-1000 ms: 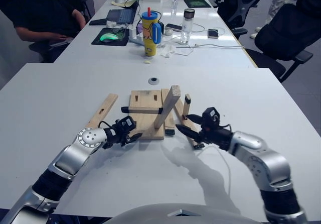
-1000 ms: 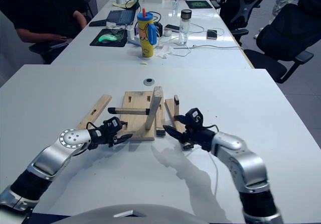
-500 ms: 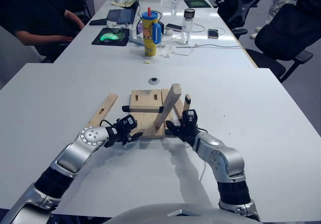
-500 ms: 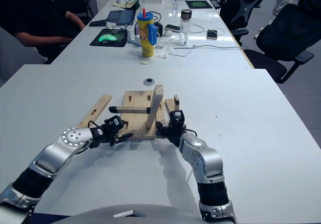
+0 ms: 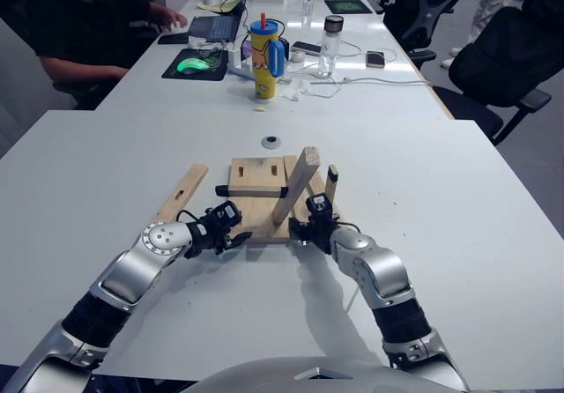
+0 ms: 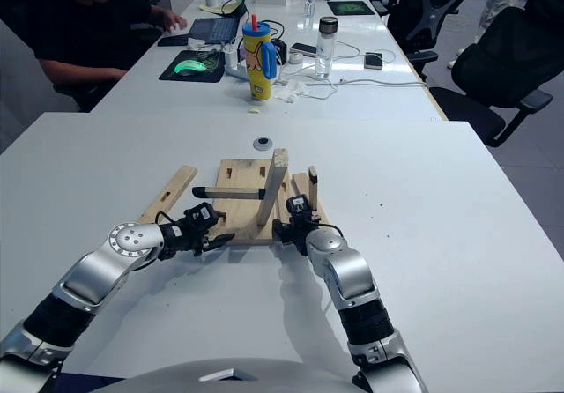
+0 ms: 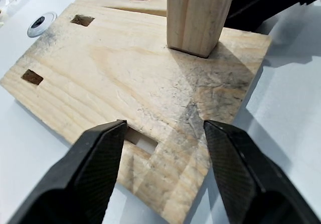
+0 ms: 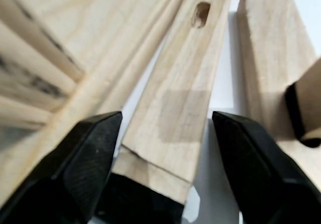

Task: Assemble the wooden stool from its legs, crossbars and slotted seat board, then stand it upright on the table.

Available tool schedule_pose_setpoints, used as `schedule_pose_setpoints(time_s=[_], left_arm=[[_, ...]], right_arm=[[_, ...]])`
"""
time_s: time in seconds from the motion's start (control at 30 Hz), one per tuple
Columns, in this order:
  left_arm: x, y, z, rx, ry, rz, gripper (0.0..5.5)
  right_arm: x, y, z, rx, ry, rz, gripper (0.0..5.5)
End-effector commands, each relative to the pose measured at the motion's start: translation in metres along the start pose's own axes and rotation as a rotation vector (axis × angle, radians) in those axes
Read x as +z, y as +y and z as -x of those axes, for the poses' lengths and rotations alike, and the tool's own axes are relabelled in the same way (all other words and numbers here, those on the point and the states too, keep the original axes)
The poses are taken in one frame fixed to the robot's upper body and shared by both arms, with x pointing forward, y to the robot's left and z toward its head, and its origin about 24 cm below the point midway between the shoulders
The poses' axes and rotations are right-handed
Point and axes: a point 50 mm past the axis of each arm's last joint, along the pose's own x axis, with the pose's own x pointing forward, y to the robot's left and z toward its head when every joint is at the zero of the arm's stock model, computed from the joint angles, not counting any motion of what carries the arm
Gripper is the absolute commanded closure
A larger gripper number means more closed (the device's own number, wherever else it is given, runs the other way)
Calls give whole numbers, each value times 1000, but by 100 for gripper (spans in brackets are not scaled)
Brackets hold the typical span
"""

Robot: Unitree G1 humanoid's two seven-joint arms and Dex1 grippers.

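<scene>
Looking past the work, you have a small round disc on the white surface just far of the slotted seat board. On the far table stand a yellow cup holding a red straw and a capped bottle whose contents you cannot make out. The board lies flat at centre with a tilted leg rising from it and a crossbar jutting from the leg above the board. A loose leg lies well left. Your left hand is open, its fingers spread at the board's near left corner. Your right hand is open too, straddling a black-tipped piece lying beside the board and covering that piece's near end.
</scene>
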Motion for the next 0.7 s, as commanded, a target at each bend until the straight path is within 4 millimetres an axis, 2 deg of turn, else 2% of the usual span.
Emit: schedule_pose_setpoints(time_s=[0.03,0.2,0.37,0.5,0.6,0.7], left_arm=[[-68,-52,-18,-83,354,266,267],[-60,-52,-24,-63,340,256,267],[-68,-47,-19,-53,385,219,267],[-72,-38,-16,-38,401,192,267],[-69,-29,-16,-15,386,171,267],[-62,-21,-17,7,334,141,267]], right_arm=[[1,-18,1,-57,9,37,216],[9,-19,-4,-67,-22,35,216],[17,-18,-16,-81,-48,27,216],[9,-16,-26,-90,-16,23,216],[-1,-17,-29,-96,14,26,247],[-3,-15,-30,-84,14,27,302]])
